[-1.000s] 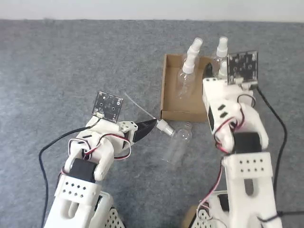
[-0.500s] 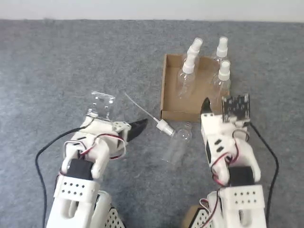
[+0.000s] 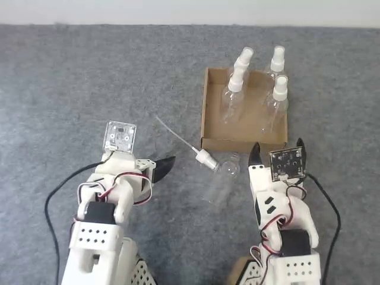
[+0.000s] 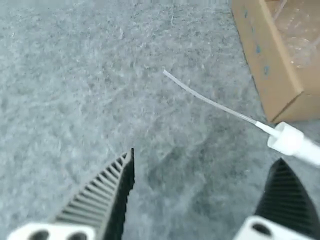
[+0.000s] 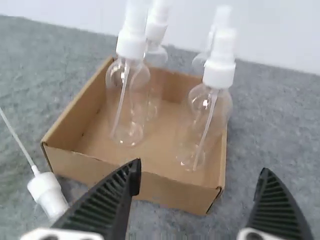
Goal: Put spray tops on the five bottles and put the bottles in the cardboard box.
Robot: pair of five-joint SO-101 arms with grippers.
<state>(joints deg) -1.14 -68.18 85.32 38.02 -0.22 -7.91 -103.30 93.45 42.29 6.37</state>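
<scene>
The left gripper (image 4: 206, 157) and right gripper (image 5: 200, 172) are retracting, fingers apart, leaving the spray top (image 3: 206, 158) beside the uncapped bottle (image 3: 221, 178) lying before the box (image 3: 205, 113). Capping is still pending.

Robot test bench: grey felt tabletop (image 3: 89, 71), plain white wall (image 5: 280, 30).
</scene>
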